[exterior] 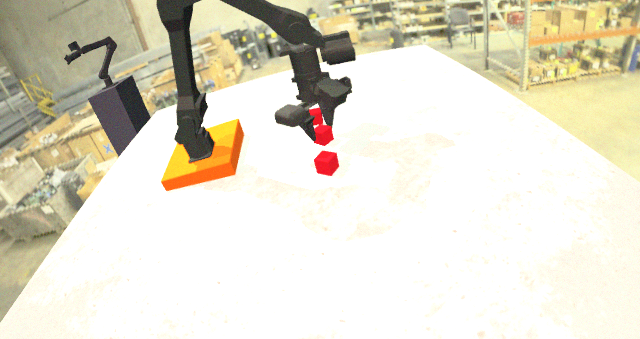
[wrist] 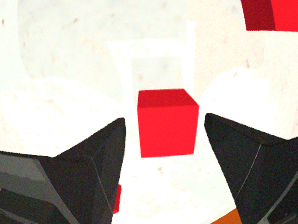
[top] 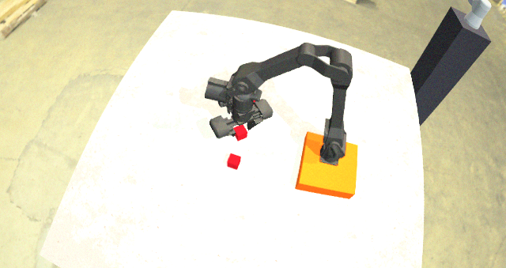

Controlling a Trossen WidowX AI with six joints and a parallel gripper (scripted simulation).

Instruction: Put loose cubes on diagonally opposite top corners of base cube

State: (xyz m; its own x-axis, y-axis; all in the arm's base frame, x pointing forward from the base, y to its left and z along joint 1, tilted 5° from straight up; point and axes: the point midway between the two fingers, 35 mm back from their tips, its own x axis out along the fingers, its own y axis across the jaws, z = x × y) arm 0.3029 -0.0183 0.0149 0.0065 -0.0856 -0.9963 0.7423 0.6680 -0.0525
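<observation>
Three small red cubes lie in a row on the white table (top: 158, 205) (exterior: 400, 229). My gripper (top: 239, 129) (exterior: 322, 130) (wrist: 165, 121) is open and lowered around the middle cube (top: 240, 134) (exterior: 324, 135) (wrist: 167, 125). One finger stands on each side of it, with a gap on both sides. A second cube (top: 234, 161) (exterior: 326, 162) (wrist: 270, 14) sits apart on the table. The third cube (exterior: 315, 115) lies behind the fingers, mostly hidden. I cannot tell which cube is the fixed base.
The arm stands on an orange plate (top: 324, 177) (exterior: 220, 161) (wrist: 227, 218) to one side of the cubes. A dark pillar (top: 447, 58) (exterior: 117, 111) stands beyond the table's edge behind the plate.
</observation>
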